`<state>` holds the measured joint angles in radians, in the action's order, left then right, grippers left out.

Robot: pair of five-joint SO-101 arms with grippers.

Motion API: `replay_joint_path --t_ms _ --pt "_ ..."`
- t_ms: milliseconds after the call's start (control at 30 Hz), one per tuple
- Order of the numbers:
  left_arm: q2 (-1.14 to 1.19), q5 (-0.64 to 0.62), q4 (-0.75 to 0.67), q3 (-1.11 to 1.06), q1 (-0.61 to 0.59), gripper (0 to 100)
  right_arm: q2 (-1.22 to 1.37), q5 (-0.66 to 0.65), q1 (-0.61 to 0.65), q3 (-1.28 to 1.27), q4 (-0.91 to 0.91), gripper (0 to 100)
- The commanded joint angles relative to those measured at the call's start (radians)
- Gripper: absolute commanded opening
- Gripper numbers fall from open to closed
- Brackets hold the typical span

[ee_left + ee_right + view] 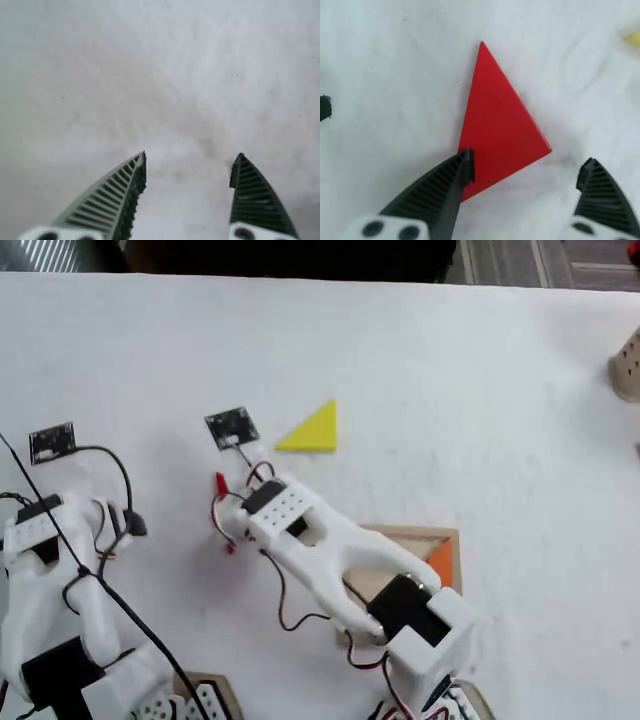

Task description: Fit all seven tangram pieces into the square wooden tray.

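The right gripper, out past the wooden tray with its orange piece, is spread wide low over the red triangle, which lies flat on the white table, one fingertip at its edge. The left gripper gapes above the table. Farther out lies the yellow triangle.
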<state>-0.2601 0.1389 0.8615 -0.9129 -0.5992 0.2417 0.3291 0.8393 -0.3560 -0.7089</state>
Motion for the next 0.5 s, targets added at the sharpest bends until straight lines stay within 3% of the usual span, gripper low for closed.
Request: replay_joint_path --t_ms 0,467 --pt "-0.041 -0.002 -0.014 0.008 -0.004 27 -0.021 0.012 -0.008 0.081 -0.019 32.7" --pt "-0.041 -0.002 -0.014 0.008 -0.004 27 0.090 0.015 -0.002 0.166 -0.033 32.7"
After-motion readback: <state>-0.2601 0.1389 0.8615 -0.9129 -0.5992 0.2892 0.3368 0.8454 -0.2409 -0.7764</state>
